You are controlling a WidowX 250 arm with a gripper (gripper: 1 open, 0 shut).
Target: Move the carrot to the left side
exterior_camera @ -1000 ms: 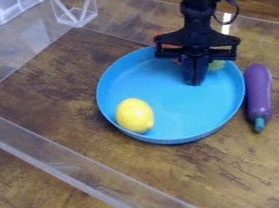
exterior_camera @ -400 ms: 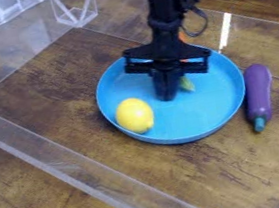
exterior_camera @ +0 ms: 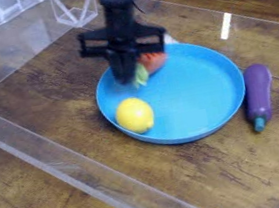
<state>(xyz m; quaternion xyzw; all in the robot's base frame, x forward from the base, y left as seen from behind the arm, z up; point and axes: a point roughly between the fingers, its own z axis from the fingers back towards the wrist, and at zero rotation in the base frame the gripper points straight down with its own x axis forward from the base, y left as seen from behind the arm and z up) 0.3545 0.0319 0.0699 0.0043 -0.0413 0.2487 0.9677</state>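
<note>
Camera view: pincer [exterior_camera: 137, 74] clamped on carrot [exterior_camera: 155, 61], fingers pointing down; within last second both crossed from right part of blue plate [exterior_camera: 206, 120] to its upper-left rim, carrot lifted clear. Lemon [exterior_camera: 133, 115], eggplant [exterior_camera: 259, 93] unmoved. Judgement: carry under way; carrot not yet over bare tabletop [exterior_camera: 47, 102] at frame left, release pending

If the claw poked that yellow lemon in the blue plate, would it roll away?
Probably a little. The lemon looks rounded, so it would likely wobble and roll rather than slide straight. The plate has a raised rim, which should keep it inside. It looks smooth, so it might slip from a pinch.
</note>
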